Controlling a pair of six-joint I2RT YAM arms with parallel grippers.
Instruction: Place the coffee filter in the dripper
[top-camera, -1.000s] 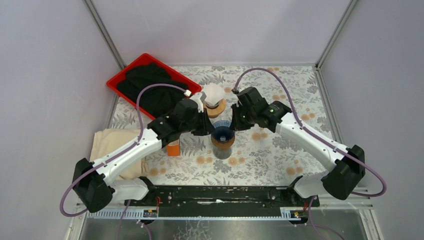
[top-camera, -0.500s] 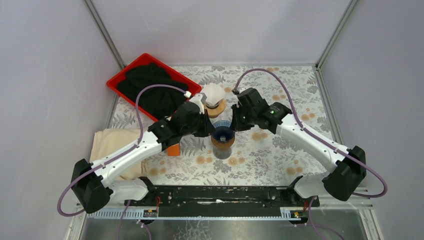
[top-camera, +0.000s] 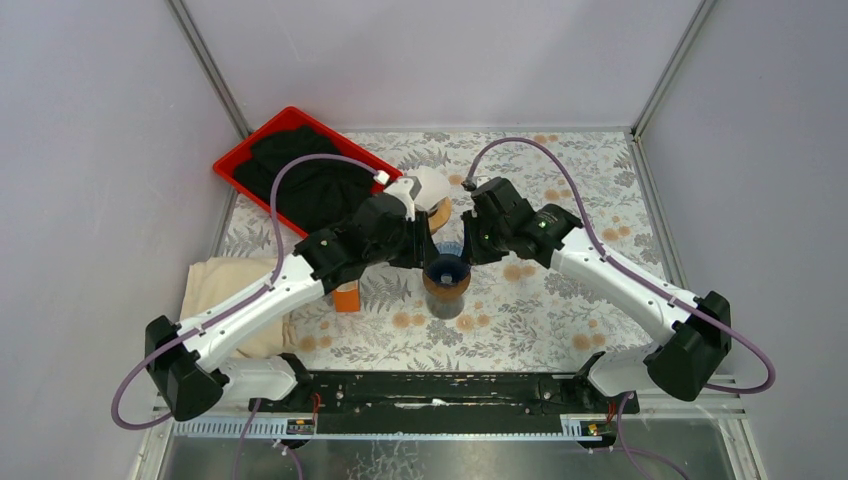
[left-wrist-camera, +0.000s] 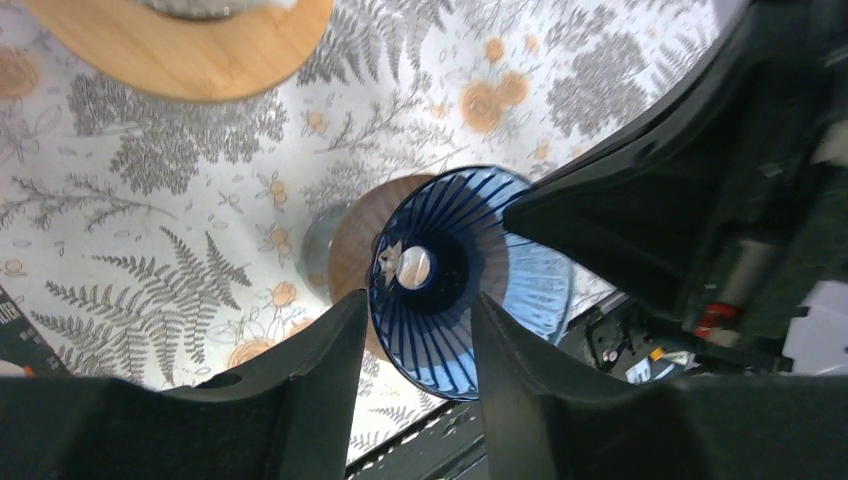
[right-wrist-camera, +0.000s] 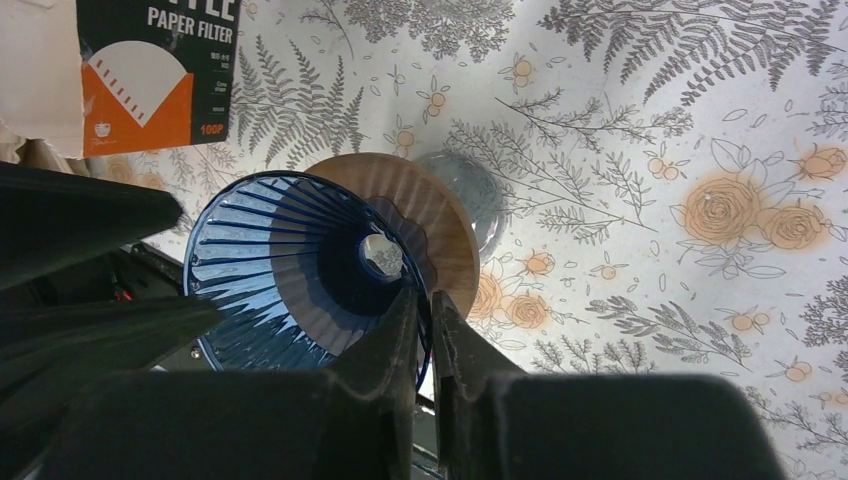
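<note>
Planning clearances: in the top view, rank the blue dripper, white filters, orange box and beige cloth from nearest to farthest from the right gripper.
From the right gripper:
1. blue dripper, pinched at its rim
2. white filters, just behind it
3. orange box, left, toward the bases
4. beige cloth, far left table edge

I hold the left arm (top-camera: 262, 297) and right arm (top-camera: 622, 282) reaching inward, wrists almost meeting. The left gripper (left-wrist-camera: 415, 312) points down, jaws apart. The right gripper (right-wrist-camera: 423, 300) points down, pinching the dripper (right-wrist-camera: 285, 250) rim.
</note>
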